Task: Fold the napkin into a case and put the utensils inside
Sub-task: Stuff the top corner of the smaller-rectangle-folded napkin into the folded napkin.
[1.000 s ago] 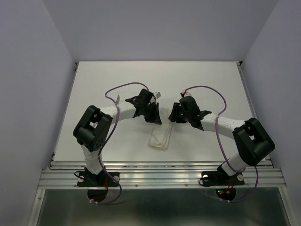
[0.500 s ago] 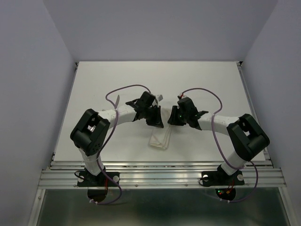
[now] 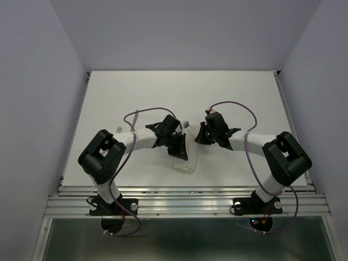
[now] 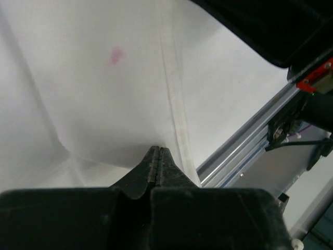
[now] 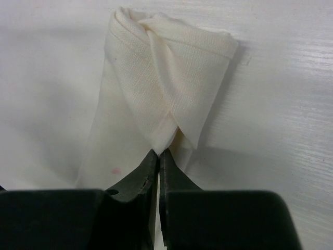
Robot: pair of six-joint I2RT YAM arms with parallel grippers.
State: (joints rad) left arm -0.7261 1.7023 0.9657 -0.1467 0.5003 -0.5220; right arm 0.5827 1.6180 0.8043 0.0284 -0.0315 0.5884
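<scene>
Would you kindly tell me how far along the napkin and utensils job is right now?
Done: the napkin is already folded into a narrow, layered strip. In hand: only the right gripper is shut on it, pinching a folded corner; the left gripper is closed but empty, sliding over it. Left: finishing the case and putting the utensils inside; no cutlery shows in it.

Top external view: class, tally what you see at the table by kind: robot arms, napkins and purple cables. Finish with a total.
Robot arms: 2, the left arm and the right arm
Napkin: 1
Purple cables: 2, the left cable and the right cable
Total: 5
</scene>
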